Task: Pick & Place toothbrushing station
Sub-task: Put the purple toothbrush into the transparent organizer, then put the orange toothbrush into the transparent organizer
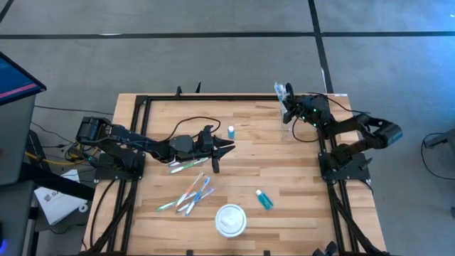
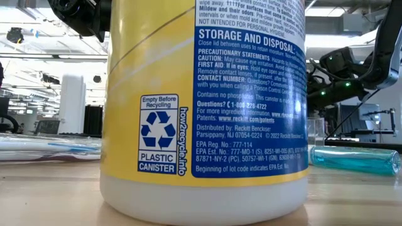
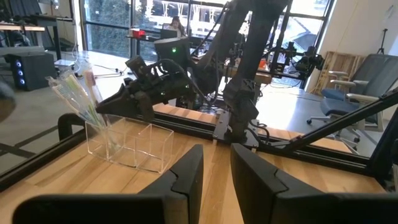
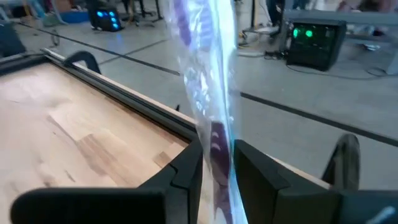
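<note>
1. Now the right claw point(image 4: 217, 154) is pinching a wrapped toothbrush point(image 4: 202, 81). The brush stands up tall between its 2 fingers.
2. Just under this claw is a clear holder point(image 3: 134, 146) with 3 boxes. A bunch of wrapped brushes point(image 3: 78, 93) leans in 1 box, and the claw's tip is right at that bunch.
3. The wrap looks shiny and slippery. If the claw lets go too high, I think the brush could tip over the holder's wall.
4. The holder looks light. A bump from the claw could push it off the table's edge, which is close by.
5. The left claw point(image 3: 216, 150) is open a little and holds nothing.
6. Near it lie more toothbrushes point(image 1: 188, 195), a green brush point(image 1: 186, 165) and 2 small tubes point(image 1: 264, 200).
7. They are thin, flat and piled close, so grabbing just 1 may be hard.
</note>
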### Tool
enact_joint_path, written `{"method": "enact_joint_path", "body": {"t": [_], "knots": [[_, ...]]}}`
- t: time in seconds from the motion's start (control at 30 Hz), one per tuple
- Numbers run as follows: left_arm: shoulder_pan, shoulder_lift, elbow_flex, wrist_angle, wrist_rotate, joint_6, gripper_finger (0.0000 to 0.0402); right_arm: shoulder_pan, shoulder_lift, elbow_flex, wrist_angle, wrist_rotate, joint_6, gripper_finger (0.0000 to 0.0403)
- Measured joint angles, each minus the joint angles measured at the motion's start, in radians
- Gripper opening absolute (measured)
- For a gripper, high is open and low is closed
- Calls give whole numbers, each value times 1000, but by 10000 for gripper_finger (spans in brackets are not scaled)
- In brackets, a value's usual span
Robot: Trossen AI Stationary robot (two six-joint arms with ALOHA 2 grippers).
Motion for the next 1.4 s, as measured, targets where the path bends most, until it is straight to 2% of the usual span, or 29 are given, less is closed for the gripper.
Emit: {"method": "enact_joint_path", "body": {"t": [0.4,0.83,1.17,1.4], "knots": [[0,0,0,-10,0,-3,76,0,-130,0,-131,-2,-23,114],[0,0,0,-13,0,-3,76,0,-188,0,-164,-2,-26,157],[0,0,0,-16,0,-3,76,0,-250,0,-225,-3,-26,159],[0,0,0,-24,0,-3,76,2,-343,0,-304,-100,-16,158]]}}
